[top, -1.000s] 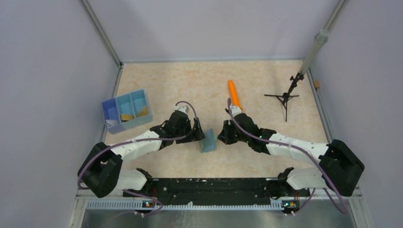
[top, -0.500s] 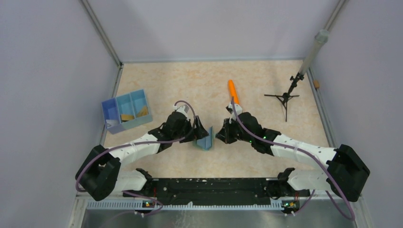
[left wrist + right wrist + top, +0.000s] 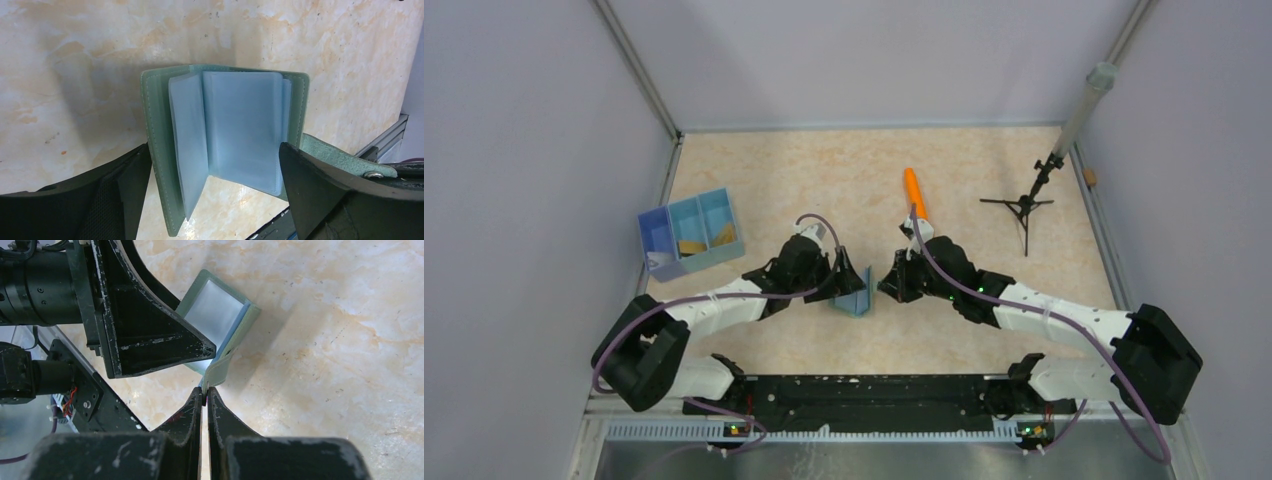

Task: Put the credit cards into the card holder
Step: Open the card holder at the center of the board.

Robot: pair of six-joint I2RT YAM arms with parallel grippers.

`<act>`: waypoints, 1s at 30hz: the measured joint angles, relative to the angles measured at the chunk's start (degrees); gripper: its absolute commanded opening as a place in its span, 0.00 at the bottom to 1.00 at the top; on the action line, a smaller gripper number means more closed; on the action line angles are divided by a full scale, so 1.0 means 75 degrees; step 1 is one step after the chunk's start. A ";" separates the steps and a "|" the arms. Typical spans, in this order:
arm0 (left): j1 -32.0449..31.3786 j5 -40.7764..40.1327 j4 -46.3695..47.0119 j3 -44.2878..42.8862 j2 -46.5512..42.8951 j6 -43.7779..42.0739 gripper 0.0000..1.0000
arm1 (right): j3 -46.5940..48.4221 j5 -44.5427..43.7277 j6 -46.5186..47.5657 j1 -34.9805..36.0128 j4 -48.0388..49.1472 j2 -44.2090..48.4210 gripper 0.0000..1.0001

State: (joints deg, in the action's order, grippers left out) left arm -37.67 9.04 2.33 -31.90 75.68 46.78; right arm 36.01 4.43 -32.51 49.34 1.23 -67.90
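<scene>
The grey-green card holder [image 3: 858, 296] stands open on the table between my two grippers. In the left wrist view its pale blue sleeves [image 3: 240, 125] face the camera. My left gripper [image 3: 214, 149] is open, one finger on each side of the open card holder [image 3: 155, 145]. My right gripper [image 3: 205, 390] is shut on the card holder's strap [image 3: 220, 371]. From above, the left gripper [image 3: 849, 278] and right gripper [image 3: 886, 287] flank it. Gold-tan credit cards [image 3: 692, 246] lie in the blue tray [image 3: 656, 232] at the left.
An orange cylinder [image 3: 915, 196] lies behind the right gripper. A black tripod stand [image 3: 1024, 206] with a pole stands at the back right. Walls close the left, right and far sides. The arm base rail [image 3: 864, 392] runs along the near edge.
The card holder has gone from lying nearly flat to standing open. The left gripper has shifted slightly to the right. Little has changed in the last half second.
</scene>
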 measured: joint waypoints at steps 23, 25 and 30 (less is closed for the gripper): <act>-0.0023 -0.0522 -0.0364 -0.0178 0.0344 -0.0146 0.92 | 0.0000 -0.0122 0.0009 0.0000 -0.0070 0.0000 0.00; -0.0032 -0.0711 -0.0560 -0.0256 0.0344 -0.0221 0.92 | 0.0000 -0.0169 0.0009 0.0000 -0.0082 0.0000 0.00; -0.0041 -0.1291 -0.1148 -0.0460 0.0344 -0.0376 0.91 | 0.0000 -0.0239 0.0017 0.0000 -0.0093 -0.0026 0.00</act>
State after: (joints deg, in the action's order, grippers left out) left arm -37.98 -0.64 -6.28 -35.35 78.26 43.97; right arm 36.01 2.63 -32.38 49.34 0.54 -68.10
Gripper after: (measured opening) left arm 0.917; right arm 0.012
